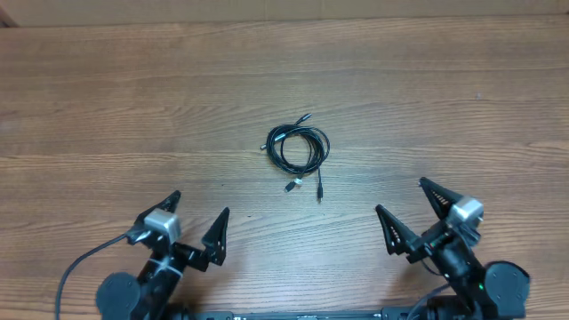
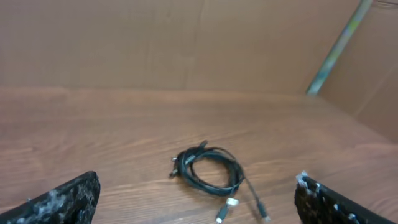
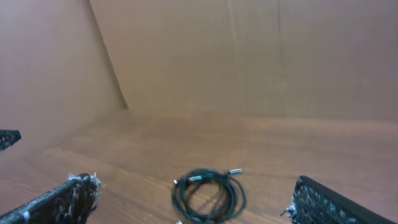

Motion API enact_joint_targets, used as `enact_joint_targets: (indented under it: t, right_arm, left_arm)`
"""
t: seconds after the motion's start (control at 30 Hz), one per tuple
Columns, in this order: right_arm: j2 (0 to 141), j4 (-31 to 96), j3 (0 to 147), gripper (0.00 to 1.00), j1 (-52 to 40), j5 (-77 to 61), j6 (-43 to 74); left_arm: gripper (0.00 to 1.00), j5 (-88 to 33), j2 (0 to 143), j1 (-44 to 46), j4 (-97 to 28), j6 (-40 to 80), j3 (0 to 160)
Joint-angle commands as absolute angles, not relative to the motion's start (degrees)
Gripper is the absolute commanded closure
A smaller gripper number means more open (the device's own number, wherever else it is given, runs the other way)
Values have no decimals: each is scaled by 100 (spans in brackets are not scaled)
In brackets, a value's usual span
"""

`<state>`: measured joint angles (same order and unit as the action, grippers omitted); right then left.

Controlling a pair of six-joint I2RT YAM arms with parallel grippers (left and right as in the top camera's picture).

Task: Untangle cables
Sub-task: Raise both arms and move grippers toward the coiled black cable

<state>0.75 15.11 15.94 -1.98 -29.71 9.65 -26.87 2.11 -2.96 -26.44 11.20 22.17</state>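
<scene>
Nearest, left gripper: at the near edge of the table, jaws spread wide, nothing between them.
Left fingers: black, flecked with white, low at both corners of the left wrist view and clear of the wood.
Right gripper: at the near edge on the other side, jaws likewise wide apart and holding nothing.
Right fingers: dark and scuffed, with bare wood between them.
Cables: thin black cords in one loose coil, flat on the table about midway between the two grippers and a little farther out, touching neither.
Loose ends: two short tails trail from the coil toward the arms, one ending in a pale plug, the other in a dark plug; a third plug sticks out on the far side.
Table beyond: wood grain running across.
Backdrop: a plain brown wall, with a slanted greenish pole in front of it at the right of the left wrist view.
</scene>
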Motion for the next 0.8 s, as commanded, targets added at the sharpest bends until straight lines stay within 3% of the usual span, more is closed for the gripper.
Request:
enact_joint_targets:
  t: [0.0, 0.47, 0.77]
  right_arm:
    - [161, 1686, 2239, 0, -220, -3055, 1002]
    - [2668, 3575, 4685, 0, -220, -3059, 1002]
    - [4825, 4578, 5430, 0, -220, -3594, 1111]
  left_arm:
    - [1, -2853, 692, -259, -2926, 1175, 2989]
    - [1, -3218, 4163, -259, -5581, 770, 6270]
    - [1, -3817, 5422, -259, -6158, 794, 6563]
